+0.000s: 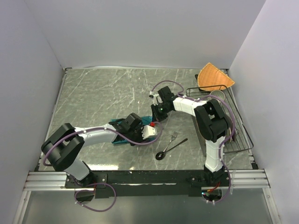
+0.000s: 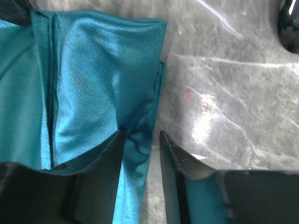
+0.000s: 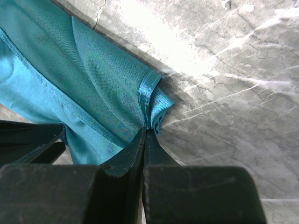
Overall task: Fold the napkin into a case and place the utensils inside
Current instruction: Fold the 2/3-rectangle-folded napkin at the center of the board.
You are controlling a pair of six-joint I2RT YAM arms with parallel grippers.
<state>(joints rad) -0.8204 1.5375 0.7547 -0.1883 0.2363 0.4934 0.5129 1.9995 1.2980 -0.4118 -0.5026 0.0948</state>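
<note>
your right gripper is clenched on a hemmed corner of the napkin, probably to anchor the fold, while your left gripper is closing, a loose cloth edge lying between its parted fingers.

Seen from above, the napkin lies mostly hidden beneath the left arm and right arm; only teal slivers show. Both wrist views cut it off at their left edge. A dark blurred shape, unidentifiable, is cropped at the left wrist view's upper right corner.
</note>
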